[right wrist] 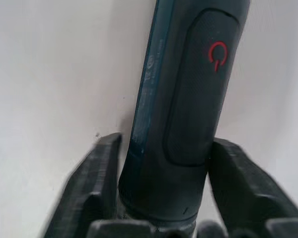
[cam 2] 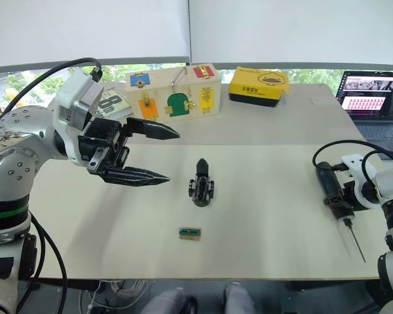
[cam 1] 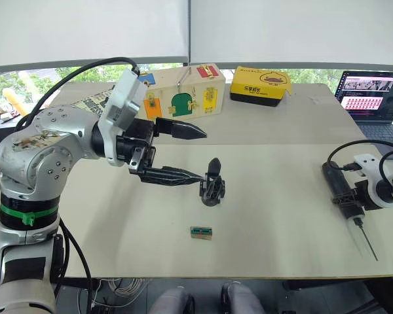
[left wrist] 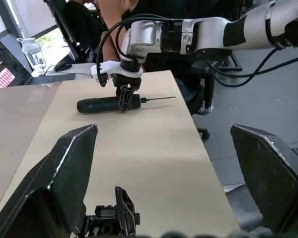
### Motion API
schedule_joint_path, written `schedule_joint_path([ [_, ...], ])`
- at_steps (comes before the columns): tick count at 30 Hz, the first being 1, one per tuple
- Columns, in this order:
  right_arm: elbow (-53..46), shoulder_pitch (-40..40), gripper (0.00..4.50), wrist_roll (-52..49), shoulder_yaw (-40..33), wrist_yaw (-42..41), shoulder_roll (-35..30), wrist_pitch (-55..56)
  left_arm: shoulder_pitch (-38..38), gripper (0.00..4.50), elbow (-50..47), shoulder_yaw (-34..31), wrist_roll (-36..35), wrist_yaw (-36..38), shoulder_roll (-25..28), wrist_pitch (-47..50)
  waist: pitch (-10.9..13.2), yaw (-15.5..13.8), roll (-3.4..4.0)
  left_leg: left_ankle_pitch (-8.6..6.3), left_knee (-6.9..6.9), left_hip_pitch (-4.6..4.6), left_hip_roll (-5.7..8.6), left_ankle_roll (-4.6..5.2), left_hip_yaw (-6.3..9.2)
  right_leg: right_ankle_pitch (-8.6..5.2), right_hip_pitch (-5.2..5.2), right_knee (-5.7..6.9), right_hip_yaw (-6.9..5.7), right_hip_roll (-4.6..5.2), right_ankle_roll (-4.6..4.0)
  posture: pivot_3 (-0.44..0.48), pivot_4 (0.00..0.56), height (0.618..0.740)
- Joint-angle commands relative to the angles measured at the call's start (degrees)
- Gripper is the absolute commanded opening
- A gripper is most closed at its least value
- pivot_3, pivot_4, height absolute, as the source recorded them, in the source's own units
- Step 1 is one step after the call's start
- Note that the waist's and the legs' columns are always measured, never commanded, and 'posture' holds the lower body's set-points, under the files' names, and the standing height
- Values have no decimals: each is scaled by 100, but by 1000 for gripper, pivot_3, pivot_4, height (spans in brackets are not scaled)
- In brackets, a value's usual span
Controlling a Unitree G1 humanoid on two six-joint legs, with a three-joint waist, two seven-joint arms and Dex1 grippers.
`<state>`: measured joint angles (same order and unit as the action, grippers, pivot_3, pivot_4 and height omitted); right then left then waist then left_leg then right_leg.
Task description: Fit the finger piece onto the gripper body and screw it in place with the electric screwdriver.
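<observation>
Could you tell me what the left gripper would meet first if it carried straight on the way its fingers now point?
Probably nothing on the table: the chunky black gripper body is well below the open left gripper, which would pass above it.

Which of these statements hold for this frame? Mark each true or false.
1. The left end effector is open above the table. True.
2. The left end effector is holding the gripper body. False: the gripper body stands alone on the table, apart from both fingers.
3. The right end effector straddles the electric screwdriver, which lies on the table. True.
4. The screwdriver's bit is already set in the gripper body. False: the screwdriver lies near the table's right edge, far from it.
5. A small green block lies on the table nearer the robot than the gripper body. True.
6. The laptop is closed. False: its lid is up and its screen lit.
</observation>
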<state>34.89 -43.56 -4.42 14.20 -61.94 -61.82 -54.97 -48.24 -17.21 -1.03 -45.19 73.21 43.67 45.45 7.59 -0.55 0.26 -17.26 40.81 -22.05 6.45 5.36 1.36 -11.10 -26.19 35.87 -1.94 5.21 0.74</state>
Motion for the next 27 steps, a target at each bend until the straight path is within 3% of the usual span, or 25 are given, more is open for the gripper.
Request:
schedule_joint_path([
  [1,-1407,96,1660,-306,-25,-1314,-547,811,-2,4500,-89,8,92,135,111,-293,20,6,32,0,2,-3,0,0,0,0,-2,1,0,0,0,0,150,740],
  [4,-2297,528,1660,-313,46,-1626,-774,1007,20,4500,-52,90,201,235,145,-439,29,5,47,0,0,-4,-4,0,0,0,-7,6,-1,-4,0,0,150,740],
  [9,-2806,1459,1660,188,135,-1252,-783,1937,58,4500,31,291,479,390,135,-790,30,-80,45,-1,12,-6,0,0,3,1,1,7,-3,2,3,0,150,740],
  [11,-2830,1570,2717,262,171,-1247,-752,1919,55,4500,37,314,494,390,111,-802,31,-79,44,-1,18,-6,8,1,0,5,1,7,1,7,8,0,150,740],
  [16,-2876,1153,4449,464,524,-1975,-893,1617,69,4500,45,328,497,400,103,-851,34,-44,38,0,18,-4,6,1,0,6,2,5,1,3,10,0,150,740],
  [20,-2777,985,4484,688,850,-2447,-959,1537,130,4500,24,374,528,359,56,-928,35,-19,38,0,15,-3,1,1,0,4,1,6,0,0,7,0,150,740],
  [27,-2251,735,4484,1128,1147,-2489,-592,1834,160,4500,-8,385,531,305,20,-946,37,-11,35,0,18,-2,2,1,1,4,5,5,0,2,7,0,150,740],
])
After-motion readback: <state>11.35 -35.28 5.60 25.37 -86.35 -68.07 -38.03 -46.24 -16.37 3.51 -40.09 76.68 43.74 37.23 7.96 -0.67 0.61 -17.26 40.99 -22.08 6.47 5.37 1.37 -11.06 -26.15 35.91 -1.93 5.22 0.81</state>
